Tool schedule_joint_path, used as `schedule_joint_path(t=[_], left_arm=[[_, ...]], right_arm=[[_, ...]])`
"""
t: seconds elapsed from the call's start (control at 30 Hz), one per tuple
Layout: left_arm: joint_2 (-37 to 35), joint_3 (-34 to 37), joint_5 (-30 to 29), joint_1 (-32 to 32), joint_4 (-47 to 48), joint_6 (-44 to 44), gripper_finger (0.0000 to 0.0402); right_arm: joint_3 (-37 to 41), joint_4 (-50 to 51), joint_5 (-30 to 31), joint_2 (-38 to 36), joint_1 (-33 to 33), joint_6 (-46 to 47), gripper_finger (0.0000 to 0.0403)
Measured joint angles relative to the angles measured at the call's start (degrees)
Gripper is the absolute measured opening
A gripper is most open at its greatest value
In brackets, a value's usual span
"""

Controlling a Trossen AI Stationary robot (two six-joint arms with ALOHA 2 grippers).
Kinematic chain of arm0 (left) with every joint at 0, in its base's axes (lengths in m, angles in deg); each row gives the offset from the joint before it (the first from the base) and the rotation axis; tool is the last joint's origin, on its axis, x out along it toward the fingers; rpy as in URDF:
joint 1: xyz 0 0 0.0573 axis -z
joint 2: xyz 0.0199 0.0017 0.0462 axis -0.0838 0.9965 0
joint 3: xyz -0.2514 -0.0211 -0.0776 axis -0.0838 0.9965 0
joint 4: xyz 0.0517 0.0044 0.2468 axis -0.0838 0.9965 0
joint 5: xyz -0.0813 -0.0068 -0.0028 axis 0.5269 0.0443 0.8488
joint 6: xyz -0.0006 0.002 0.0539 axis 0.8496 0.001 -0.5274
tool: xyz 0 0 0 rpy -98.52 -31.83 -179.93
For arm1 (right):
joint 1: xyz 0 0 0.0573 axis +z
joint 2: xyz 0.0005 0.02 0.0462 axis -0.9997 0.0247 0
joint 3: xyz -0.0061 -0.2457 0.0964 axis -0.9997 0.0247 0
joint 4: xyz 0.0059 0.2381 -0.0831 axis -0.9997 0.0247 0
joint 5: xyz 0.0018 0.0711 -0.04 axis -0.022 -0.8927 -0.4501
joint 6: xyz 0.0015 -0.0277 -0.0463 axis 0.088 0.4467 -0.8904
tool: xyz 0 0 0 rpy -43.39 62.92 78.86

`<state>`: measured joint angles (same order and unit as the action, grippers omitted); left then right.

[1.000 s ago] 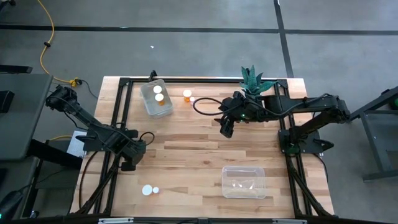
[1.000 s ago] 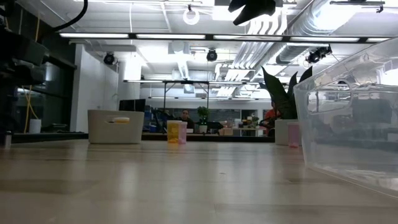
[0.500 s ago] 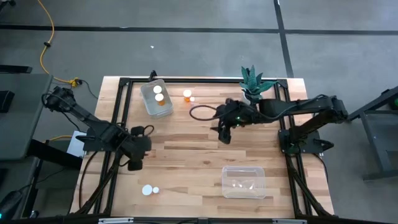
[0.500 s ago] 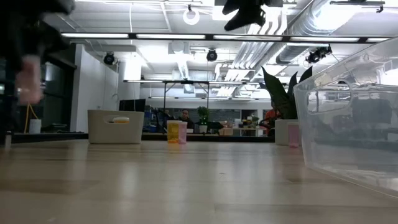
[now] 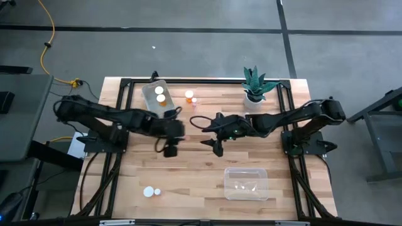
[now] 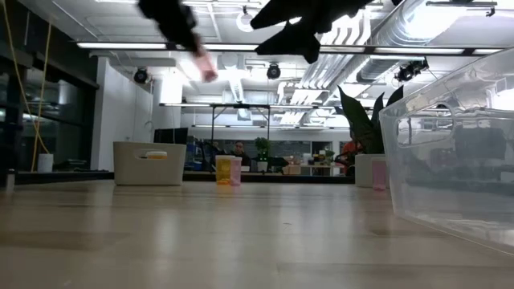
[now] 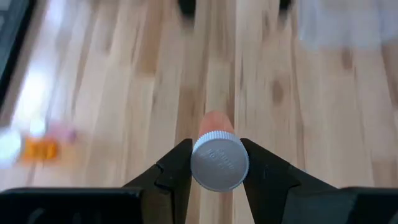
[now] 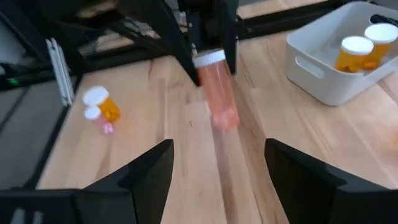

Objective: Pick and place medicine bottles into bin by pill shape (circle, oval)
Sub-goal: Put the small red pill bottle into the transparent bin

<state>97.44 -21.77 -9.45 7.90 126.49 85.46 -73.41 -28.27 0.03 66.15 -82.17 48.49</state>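
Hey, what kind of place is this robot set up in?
Probably a lab or industrial workshop: exposed ceiling ducts and strip lights overhead, a bare concrete floor around the wooden table.

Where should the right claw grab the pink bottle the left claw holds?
Probably take the pink bottle by its bare lower body, coming in from the open right claw side. The left claw pinches it at the white cap end, so only the body hangs free.
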Motion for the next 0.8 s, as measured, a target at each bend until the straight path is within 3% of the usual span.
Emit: schedule_joint_path(t=[0.27, 0.5, 0.8], left_arm=[[8.59, -7.69, 2.14, -2.14, -3.67, -3.26, 0.0113], [10.32, -7.95, 2.60, -2.33, -5.53, -3.64, 0.0113], [10.25, -8.01, 2.53, -2.33, -7.11, -3.67, 0.0113]], right_arm=[[-0.79, 1.02, 1.56, 2.38, -0.04, -0.36, 0.0245], [-0.76, 1.20, 1.61, 2.86, -0.04, -2.27, 0.0241], [-0.76, 1.23, 1.61, 2.86, -0.04, -3.53, 0.0190]])
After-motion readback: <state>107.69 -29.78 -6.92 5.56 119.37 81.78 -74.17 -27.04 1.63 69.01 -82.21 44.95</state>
